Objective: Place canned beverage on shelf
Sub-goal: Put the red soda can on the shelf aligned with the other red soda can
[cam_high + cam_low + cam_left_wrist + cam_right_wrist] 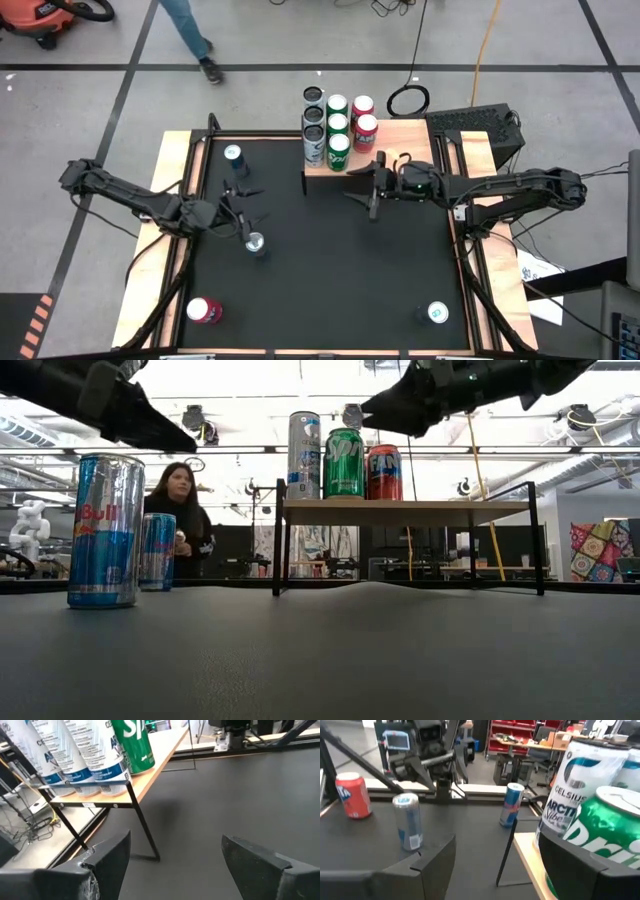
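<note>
Left gripper (240, 215) spread open and empty, just beside upright slim silver-blue can (255, 242), nearer than open right gripper (372, 190) by shelf (385, 135) across table.

Green can (600, 827) cut by picture edge; person (190, 35) cropped at top.

Left pincer (243, 215) and right pincer (366, 190) both gape, empty.

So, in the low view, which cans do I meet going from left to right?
Big Red Bull can → smaller blue can behind it → on the shelf: tall silver can → green can → red can.
</note>
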Controlling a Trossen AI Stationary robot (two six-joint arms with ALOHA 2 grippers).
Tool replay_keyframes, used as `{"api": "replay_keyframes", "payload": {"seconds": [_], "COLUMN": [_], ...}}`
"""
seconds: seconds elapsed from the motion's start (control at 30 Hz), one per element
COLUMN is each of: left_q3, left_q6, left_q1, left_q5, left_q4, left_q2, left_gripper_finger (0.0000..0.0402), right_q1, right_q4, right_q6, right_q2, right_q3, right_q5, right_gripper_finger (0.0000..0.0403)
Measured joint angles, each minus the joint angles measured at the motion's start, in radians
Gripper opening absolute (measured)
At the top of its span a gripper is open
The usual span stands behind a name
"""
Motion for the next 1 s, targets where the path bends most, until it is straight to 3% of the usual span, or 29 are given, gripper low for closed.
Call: {"api": "replay_keyframes", "payload": {"seconds": [0.3,0.5,0.8,0.9,1.0], "left_q3": [0.000,0.001,0.314,0.362,0.367], "left_q6": [0.079,0.065,-0.420,-0.571,-0.682], "left_q1": [0.058,0.094,-0.085,-0.150,-0.199], "left_q5": [-0.055,-0.067,-0.051,0.002,0.096], "left_q4": [-0.001,-0.048,-0.730,-0.848,-0.859], "left_q2": [-0.004,-0.019,-0.005,0.033,0.075], "left_gripper_finger": [0.0308,0.0308,0.0308,0.0308,0.0308], "right_q1": [0.000,0.000,0.000,0.000,-0.001], "right_q4": [0.016,0.026,-0.033,-0.033,-0.030], "right_q6": [-0.031,-0.017,-0.044,-0.077,-0.117], "right_q2": [0.000,0.000,0.000,0.000,0.000], "right_q3": [0.000,0.000,0.000,0.000,0.000], "right_q5": [-0.049,0.033,0.086,0.084,0.084], "right_gripper_finger": [0.0259,0.0256,0.0256,0.0256,0.0256]}}
